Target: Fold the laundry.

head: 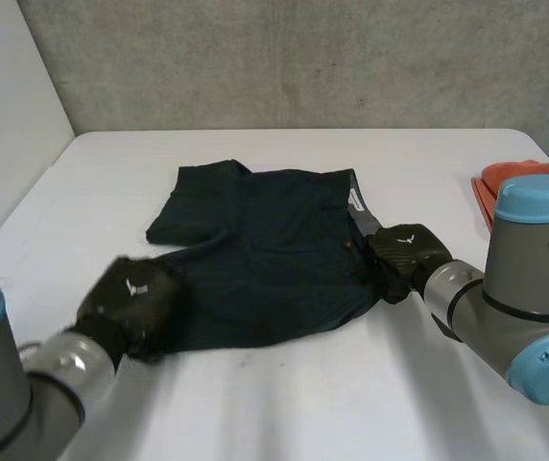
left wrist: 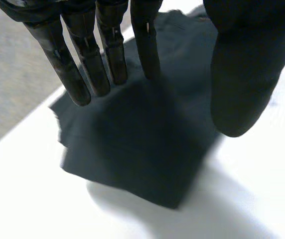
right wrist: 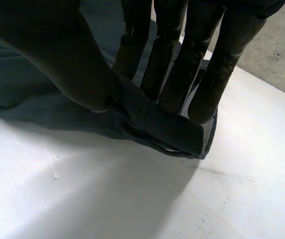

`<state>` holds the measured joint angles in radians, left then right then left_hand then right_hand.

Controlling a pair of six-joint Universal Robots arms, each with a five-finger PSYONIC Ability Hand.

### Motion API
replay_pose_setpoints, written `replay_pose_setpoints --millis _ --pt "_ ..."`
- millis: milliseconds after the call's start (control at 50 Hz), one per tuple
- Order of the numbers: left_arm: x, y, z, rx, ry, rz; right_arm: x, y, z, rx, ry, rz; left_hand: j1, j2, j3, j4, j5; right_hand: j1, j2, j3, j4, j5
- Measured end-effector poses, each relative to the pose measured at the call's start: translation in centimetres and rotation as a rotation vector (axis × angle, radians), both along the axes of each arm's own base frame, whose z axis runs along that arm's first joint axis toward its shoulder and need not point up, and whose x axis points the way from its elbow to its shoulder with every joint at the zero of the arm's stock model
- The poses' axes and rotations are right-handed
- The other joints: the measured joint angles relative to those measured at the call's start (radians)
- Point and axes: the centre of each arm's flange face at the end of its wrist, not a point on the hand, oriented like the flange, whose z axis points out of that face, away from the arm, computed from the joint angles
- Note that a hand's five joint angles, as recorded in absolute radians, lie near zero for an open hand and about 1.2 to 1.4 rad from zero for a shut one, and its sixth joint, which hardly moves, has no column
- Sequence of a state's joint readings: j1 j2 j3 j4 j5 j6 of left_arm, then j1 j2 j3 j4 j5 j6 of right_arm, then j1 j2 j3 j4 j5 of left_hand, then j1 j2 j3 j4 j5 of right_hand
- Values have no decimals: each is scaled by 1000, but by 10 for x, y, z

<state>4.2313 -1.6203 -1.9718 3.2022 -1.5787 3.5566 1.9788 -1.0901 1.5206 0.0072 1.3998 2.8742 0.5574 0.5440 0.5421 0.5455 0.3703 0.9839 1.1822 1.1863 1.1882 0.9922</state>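
Note:
A dark navy garment lies spread on the white table, partly folded, with a grey waistband and white label on its right side. My left hand hovers over the garment's near left corner; its fingers and thumb are straight and apart, holding nothing. My right hand is at the garment's right edge. There its thumb and fingers pinch a fold of the cloth just off the table.
An orange object lies at the table's far right edge, behind my right arm. A grey concrete wall stands behind the table. Bare white tabletop runs along the near side and to the far left.

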Motion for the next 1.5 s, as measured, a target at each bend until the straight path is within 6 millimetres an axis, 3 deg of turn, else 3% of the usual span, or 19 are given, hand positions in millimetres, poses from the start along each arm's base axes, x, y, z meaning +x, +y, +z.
replay_pose_setpoints --millis 60,140,260,360,540,860,960,1160,1200,1300,1400,1500 --pt "2 11 -12 44 -24 -13 0 0 0 -4 3 4 -1 4 5 5 6 0 0 0 0 0" --pt "4 10 -26 92 -49 -3 0 1 -1 -3 5 8 -12 -5 -3 -7 -11 0 0 0 0 0" --pt "6 -20 -46 142 -73 56 0 4 -2 -1 10 12 -213 -194 -192 -200 -201 0 0 0 0 0" --pt "4 -48 -53 138 -71 89 0 5 -1 -5 14 15 -248 -237 -240 -247 -251 0 0 0 0 0" --pt "-5 -80 -47 21 -25 96 -1 7 -1 -8 21 21 -248 -237 -240 -247 -251 0 0 0 0 0" --pt "-19 -107 -56 -37 -1 85 2 10 -2 -9 18 36 -165 -142 -141 -144 -138 0 0 0 0 0" --pt "-22 -117 -59 -46 4 83 2 10 -2 -8 16 41 -6 -3 -2 -2 -3 0 0 0 0 0" --pt "-31 -134 -58 -95 27 79 2 12 -4 -1 18 45 38 68 70 63 60 0 0 0 0 0" --pt "-33 -137 -58 -101 30 77 2 12 -4 -1 18 45 273 262 262 261 247 0 0 5 0 0" --pt "-35 -141 -59 -104 34 70 2 12 -4 -4 19 45 556 619 616 623 572 0 0 5 0 0" --pt "-37 -136 -52 -97 37 48 1 9 -2 -22 38 50 556 646 639 649 574 0 0 5 0 0" --pt "-36 -115 -23 -81 37 24 0 7 7 -74 95 76 556 647 642 650 574 0 0 5 0 0"
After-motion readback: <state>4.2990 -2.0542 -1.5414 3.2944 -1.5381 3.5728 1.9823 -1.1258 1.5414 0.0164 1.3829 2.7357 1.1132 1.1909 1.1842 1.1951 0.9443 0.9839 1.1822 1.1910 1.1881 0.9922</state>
